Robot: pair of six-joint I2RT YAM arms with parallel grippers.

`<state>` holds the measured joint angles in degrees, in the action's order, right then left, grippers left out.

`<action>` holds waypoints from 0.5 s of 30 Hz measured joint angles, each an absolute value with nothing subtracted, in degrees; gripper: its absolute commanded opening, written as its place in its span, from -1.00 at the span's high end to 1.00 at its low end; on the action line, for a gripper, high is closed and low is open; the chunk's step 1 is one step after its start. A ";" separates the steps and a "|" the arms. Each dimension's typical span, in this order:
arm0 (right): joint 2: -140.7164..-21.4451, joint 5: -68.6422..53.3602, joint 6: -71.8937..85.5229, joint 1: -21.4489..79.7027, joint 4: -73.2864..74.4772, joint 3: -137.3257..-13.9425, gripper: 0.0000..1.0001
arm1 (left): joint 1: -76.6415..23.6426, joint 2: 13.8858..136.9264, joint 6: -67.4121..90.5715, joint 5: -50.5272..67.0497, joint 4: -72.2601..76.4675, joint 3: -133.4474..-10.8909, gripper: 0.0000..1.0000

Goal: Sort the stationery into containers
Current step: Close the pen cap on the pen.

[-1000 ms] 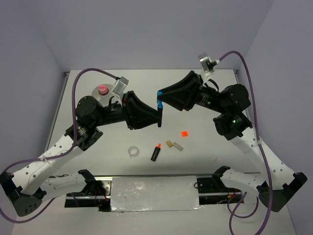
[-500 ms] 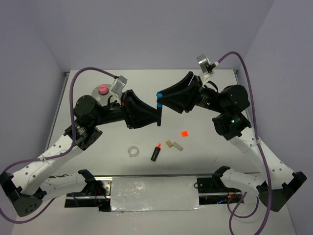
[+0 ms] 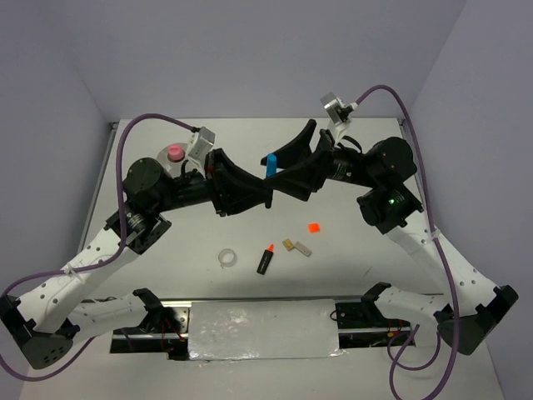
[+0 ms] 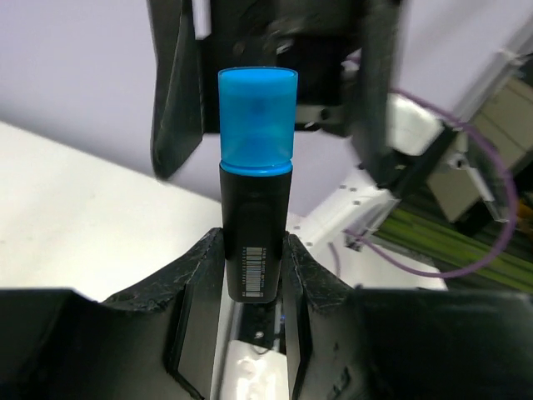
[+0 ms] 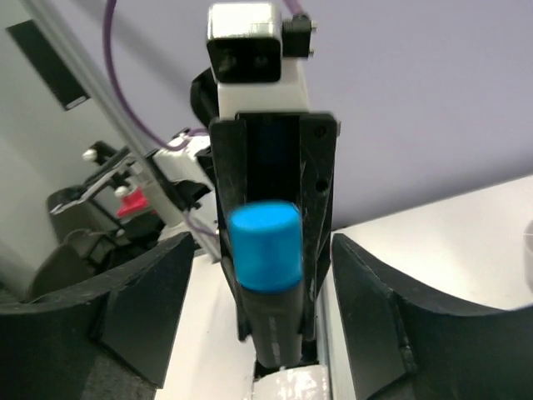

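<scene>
We see a short black marker (image 4: 254,192) with a matte barrel, a barcode label and a smooth, translucent blue cylindrical cap. It stands upright in the left gripper (image 4: 250,279), whose black, grainy fingers are clamped on the barrel. It is held in the air to the right of the round whitish dish (image 3: 161,155), which carries a pink cylinder (image 3: 175,153). The right gripper (image 5: 262,283) faces it with its broad black fingers spread apart on either side of the cap, clear of it. Both arms bend at the elbow and reach inward, meeting above the white counter (image 3: 366,250).
</scene>
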<state>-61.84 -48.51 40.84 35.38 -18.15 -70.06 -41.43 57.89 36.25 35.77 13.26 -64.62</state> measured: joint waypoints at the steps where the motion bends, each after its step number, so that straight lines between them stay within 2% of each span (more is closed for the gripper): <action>1: -61.76 -47.48 39.27 35.38 -15.97 -71.02 -0.66 | -41.43 57.87 35.66 35.07 12.32 -64.64 1.00; 2: -61.58 -46.54 37.50 35.38 -13.74 -71.88 -0.75 | -41.43 57.84 34.37 33.89 11.16 -64.64 1.00; 3: -61.30 -45.32 35.86 35.38 -11.55 -72.64 -0.99 | -41.43 57.80 33.17 32.82 10.00 -64.66 1.00; 11: -59.90 -38.92 24.21 35.38 3.40 -76.99 -0.99 | -41.41 57.49 25.50 24.84 1.76 -69.14 1.00; 15: -60.27 -31.18 21.74 36.47 10.44 -79.75 -0.99 | -41.41 57.49 22.59 21.98 0.56 -71.35 1.00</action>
